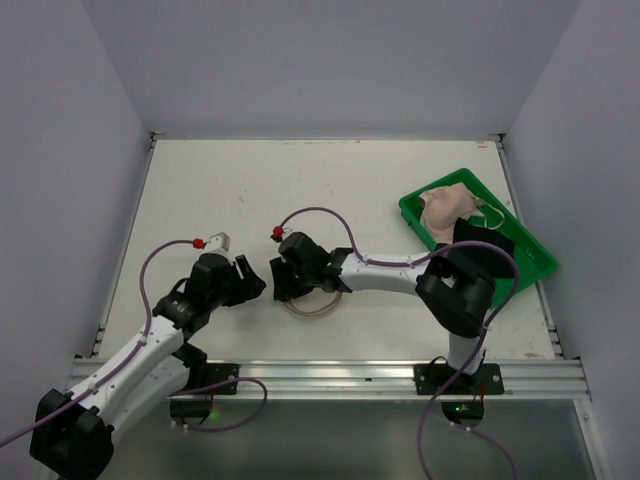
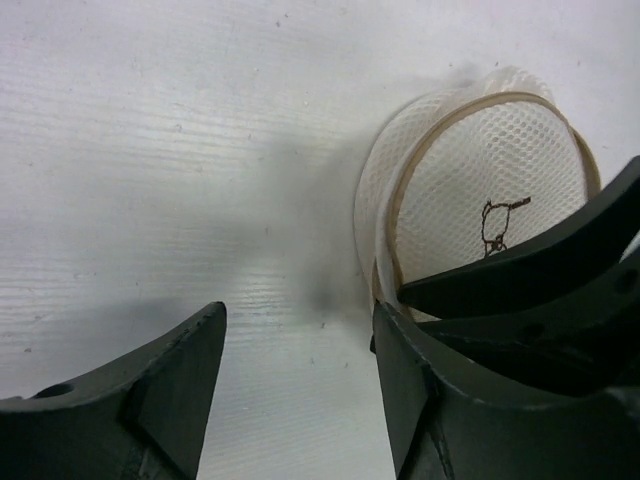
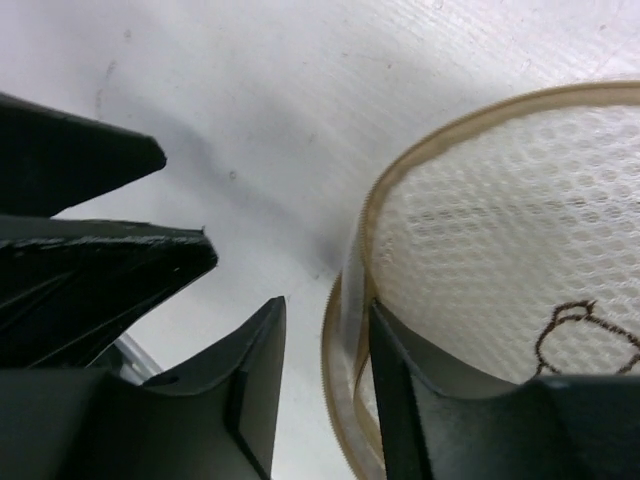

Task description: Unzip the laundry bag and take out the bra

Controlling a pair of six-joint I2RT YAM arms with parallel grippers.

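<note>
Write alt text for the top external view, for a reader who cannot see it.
The left gripper and right gripper nearly meet tip to tip near the middle of a white table, at a round cream laundry bag partly hidden under the right one. A pale pink bra lies in a green tray at far right.

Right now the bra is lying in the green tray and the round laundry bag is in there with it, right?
Not quite. The bra does lie in the green tray, but the laundry bag sits out on the table, not in the tray. The top external view shows it.
</note>
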